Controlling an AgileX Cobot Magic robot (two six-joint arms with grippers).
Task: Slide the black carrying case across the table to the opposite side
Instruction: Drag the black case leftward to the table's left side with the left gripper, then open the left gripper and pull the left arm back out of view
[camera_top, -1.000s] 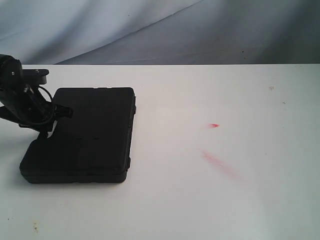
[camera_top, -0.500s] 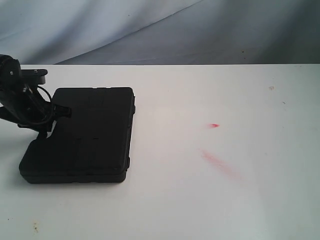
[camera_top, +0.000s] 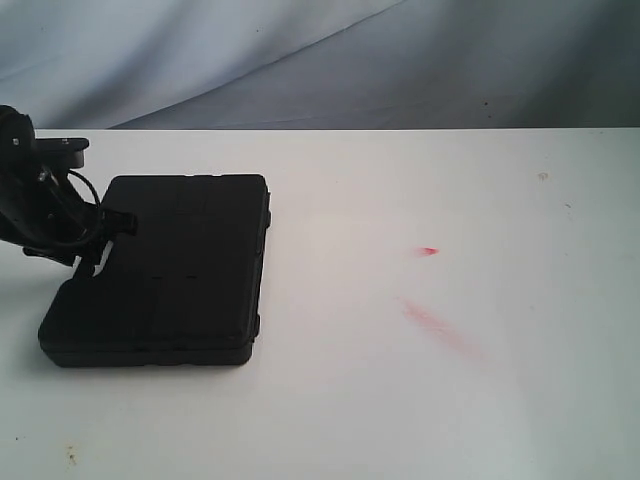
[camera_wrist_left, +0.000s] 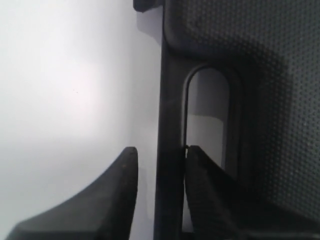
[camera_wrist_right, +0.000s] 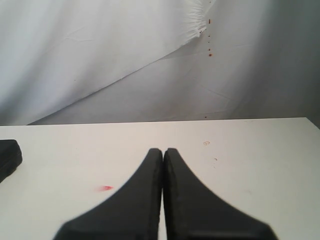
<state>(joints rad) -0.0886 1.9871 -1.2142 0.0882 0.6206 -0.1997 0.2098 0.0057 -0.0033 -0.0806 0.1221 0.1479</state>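
On the near left of the table (camera_top: 450, 400), you have the case (camera_top: 165, 270) lying flat, its long axis running from near to far and its right edge facing the wide bare stretch it has crossed. Everything turns on this: the case sits directly to the right of your left gripper (camera_wrist_left: 161, 149), so the pull straight to the left went across the short side of the case, square to its long axis. The left arm is plainly the nearer one, working at the case's left edge about halfway along its length. In the left wrist view the jaws stand a little apart and straddle the handle bar (camera_wrist_left: 170, 100). The inner finger (camera_wrist_left: 205, 190) is down in the handle slot (camera_wrist_left: 207, 115) and appears to touch the bar, while the outer finger (camera_wrist_left: 115, 190) stands on the table side with a thin strip of white between it and the bar, so I judge it not clamped. Farther right, past red smears (camera_top: 440, 328), your right gripper (camera_wrist_right: 163, 152) does not show in the exterior view. Its own camera shows the fingers pressed together on nothing, well apart from the case. At the far edge hangs a pale backdrop cloth (camera_top: 300, 60).
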